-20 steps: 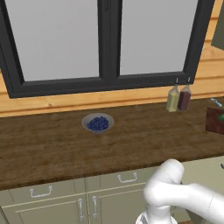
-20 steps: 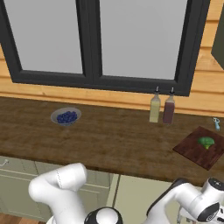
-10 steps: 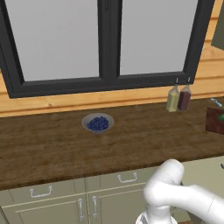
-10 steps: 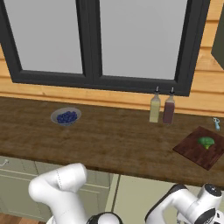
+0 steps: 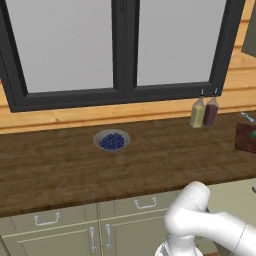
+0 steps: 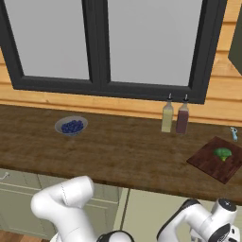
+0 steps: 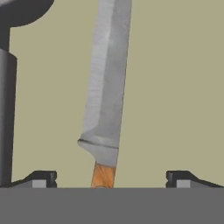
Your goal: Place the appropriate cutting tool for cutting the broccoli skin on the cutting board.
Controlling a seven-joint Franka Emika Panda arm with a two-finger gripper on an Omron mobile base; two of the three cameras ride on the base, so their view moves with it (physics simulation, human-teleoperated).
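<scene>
Knife (image 7: 106,92), steel blade and wooden handle, lies between the gripper (image 7: 106,178) fingertips, which stand wide apart and clear of it. Cutting board (image 6: 215,159) sits at the counter's right end, broccoli (image 6: 222,153) on it.
</scene>
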